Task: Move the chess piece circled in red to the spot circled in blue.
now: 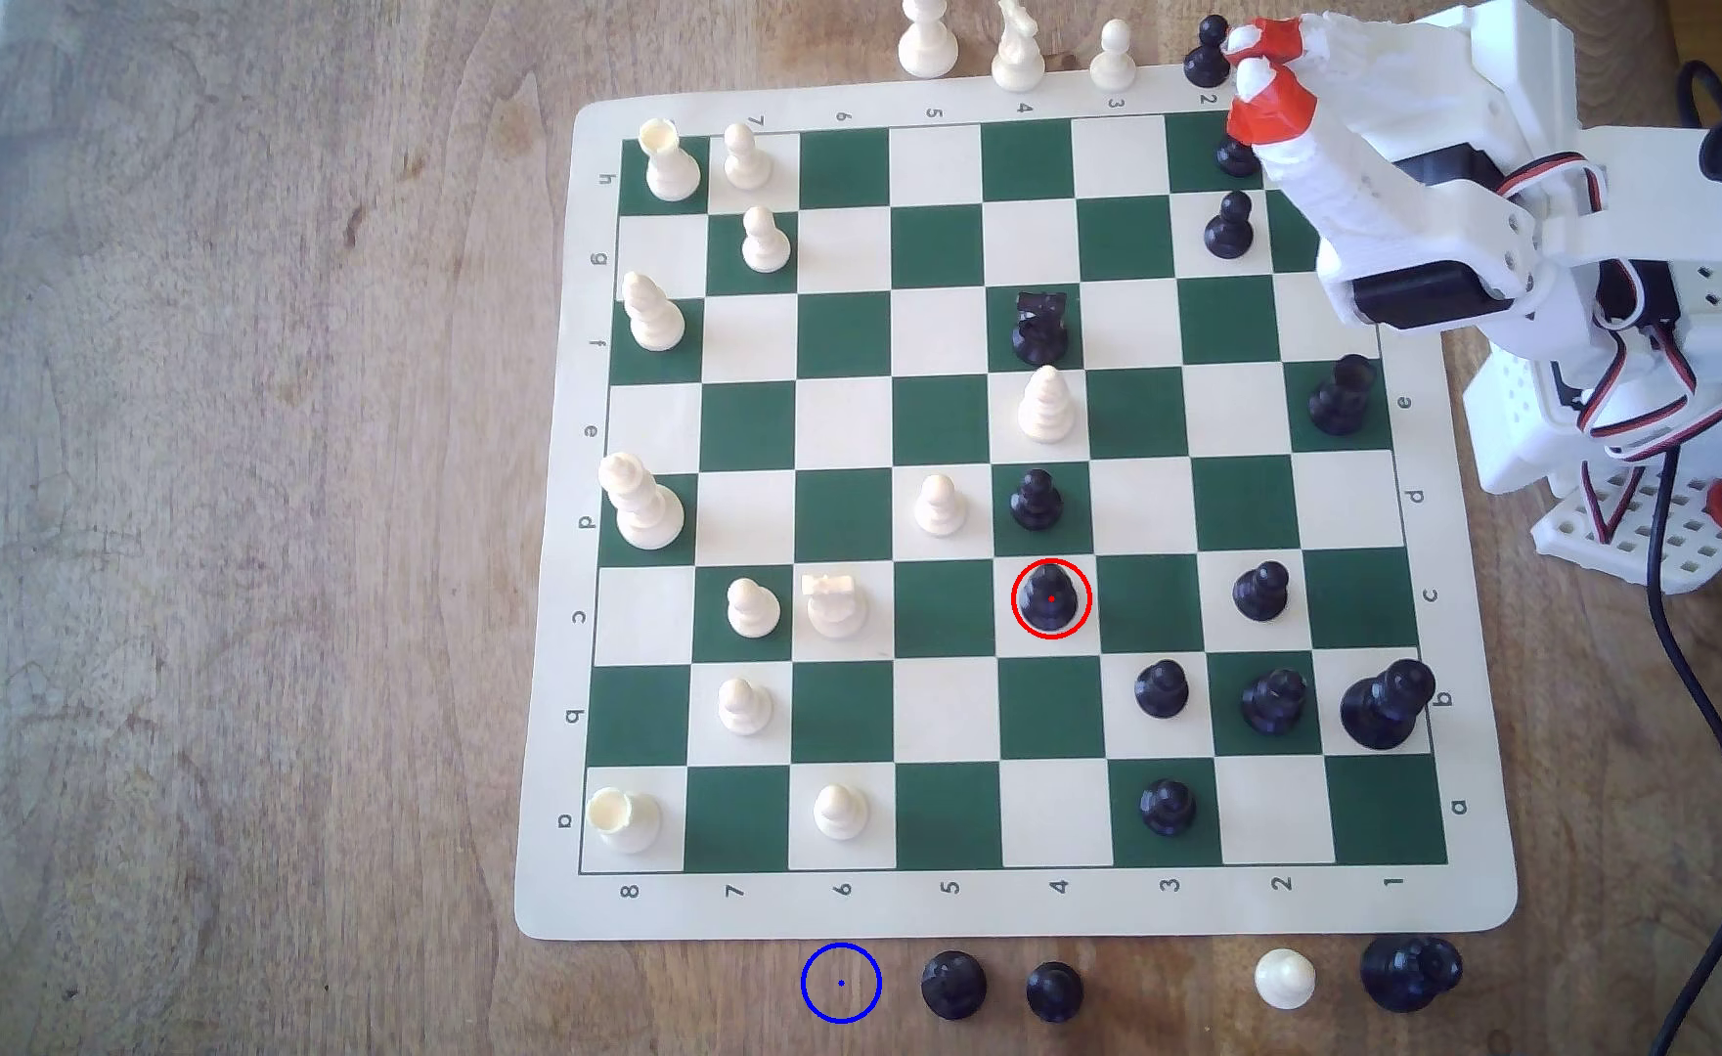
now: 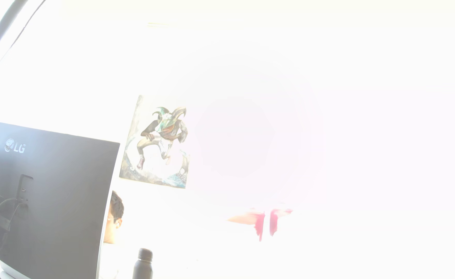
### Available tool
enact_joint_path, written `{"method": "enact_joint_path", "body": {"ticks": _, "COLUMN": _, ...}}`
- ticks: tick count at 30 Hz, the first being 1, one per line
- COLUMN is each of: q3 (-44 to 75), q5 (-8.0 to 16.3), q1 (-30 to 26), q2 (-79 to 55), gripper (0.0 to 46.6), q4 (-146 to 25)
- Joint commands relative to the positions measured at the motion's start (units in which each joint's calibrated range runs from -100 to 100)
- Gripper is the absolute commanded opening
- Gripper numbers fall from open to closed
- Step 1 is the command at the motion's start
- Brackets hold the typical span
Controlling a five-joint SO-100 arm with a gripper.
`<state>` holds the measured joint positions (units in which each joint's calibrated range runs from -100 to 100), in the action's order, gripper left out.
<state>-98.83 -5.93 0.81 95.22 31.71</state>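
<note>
bishop to move: the black bishop in the red ring (image 1: 1051,597) stands up straight on a pale square of the chess mat (image 1: 1019,909), in the row marked c. nothing touches it.

bishop's neighbours: a black pawn (image 1: 1035,500) sits on the green square just beside it, and a white pawn (image 1: 939,505) is near too, so the grab has to be neat or it may bump them.

goal spot: the blue ring (image 1: 841,982) is drawn on the bare wooden table (image 1: 227,508), just off the numbered edge of the chess mat. it sits at the end of a row of taken pieces (that looks like the reason for putting the bishop there), just beside a black piece (image 1: 953,984).

robot hand: the gripper (image 1: 1255,59) with red tips hangs over the far corner of the chess mat, well apart from the ringed bishop. its two tips look nearly together with nothing between them.

wrist view: too bright to tell much. the red tips (image 2: 266,222) show faintly, close together, pointing out at the room.

step: i think the task has not started, and reaching to the ringed bishop comes first.
</note>
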Motion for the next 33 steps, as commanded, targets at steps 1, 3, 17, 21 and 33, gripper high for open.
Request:
{"method": "enact_joint_path", "body": {"ticks": 1, "q3": 0.6, "q5": -2.1, "q1": 4.1, "q2": 0.6, "gripper": 0.2, "q4": 25.9}}
{"method": "enact_joint_path", "body": {"ticks": 3, "q3": 2.6, "q5": -2.1, "q1": 4.1, "q2": 0.6, "gripper": 0.2, "q4": 18.5}}
{"method": "enact_joint_path", "body": {"ticks": 17, "q3": 31.6, "q5": -2.0, "q1": 9.9, "q2": -3.2, "gripper": 0.2, "q4": -47.4}}
{"method": "enact_joint_path", "body": {"ticks": 21, "q3": 39.8, "q5": -2.0, "q1": 7.3, "q2": -10.0, "gripper": 0.3, "q4": -61.9}}
{"method": "enact_joint_path", "body": {"ticks": 33, "q3": 52.9, "q5": -1.3, "q1": 1.5, "q2": -27.1, "gripper": 1.0, "q4": -76.9}}
